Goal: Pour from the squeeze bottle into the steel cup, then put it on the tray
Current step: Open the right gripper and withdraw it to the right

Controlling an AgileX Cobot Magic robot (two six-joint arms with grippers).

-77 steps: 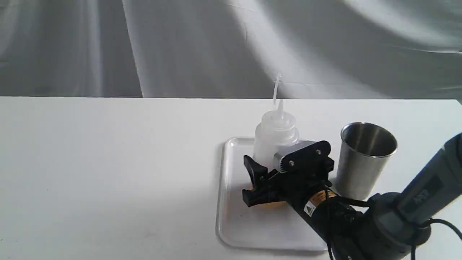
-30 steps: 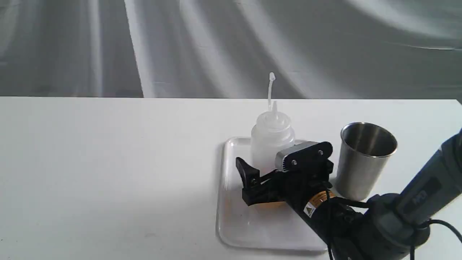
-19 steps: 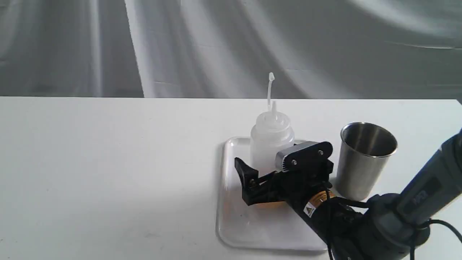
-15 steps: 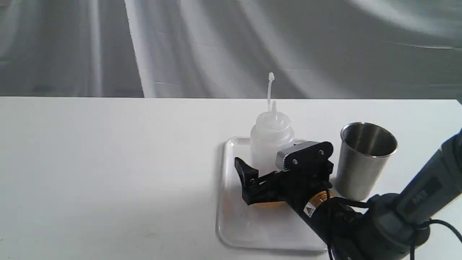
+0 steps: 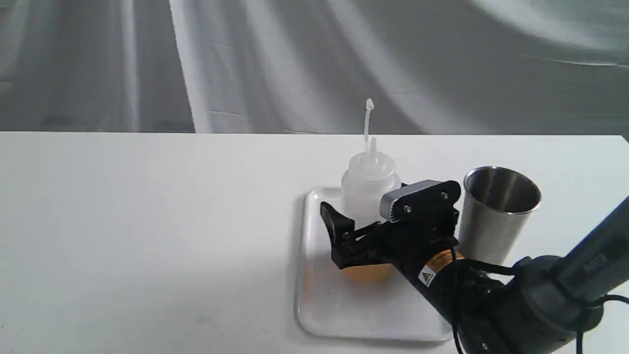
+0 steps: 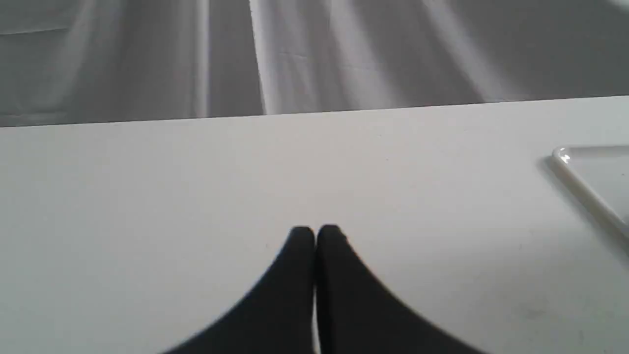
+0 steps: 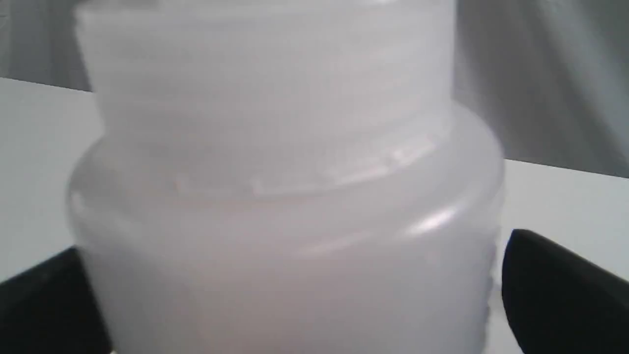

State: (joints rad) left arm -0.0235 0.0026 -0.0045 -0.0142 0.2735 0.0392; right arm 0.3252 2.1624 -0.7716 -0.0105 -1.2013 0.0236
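Standing upright on the tray [image 5: 319, 305], the squeeze bottle [image 5: 368, 187] had its long axis vertical and its nozzle pointing to 12 o'clock in the exterior view. The thin cap strap rose above the nozzle along the same line. A shallow layer of amber liquid [image 5: 368, 273] lay at the bottle's base, near the middle of the tray.

The right gripper [image 5: 368, 231] reached in from 4 o'clock and bracketed the lower half of the bottle. Its jaws were spread, one black finger [image 5: 336, 231] at the bottle's 9 o'clock side and the other hidden behind the wrist housing. In the right wrist view the bottle [image 7: 285, 196] filled the frame, and a narrow strip of white showed between its wall and one finger [image 7: 550, 285]. Contact on the opposite side could not be determined.

The steel cup [image 5: 491, 226] stood upright on the table [image 5: 147, 221] at 3 o'clock from the bottle, just beside the tray's edge, mouth upward.

The left gripper [image 6: 314, 236] hung over bare table with its jaws pressed together. A corner of the tray [image 6: 585, 182] appeared at 3 o'clock from it.
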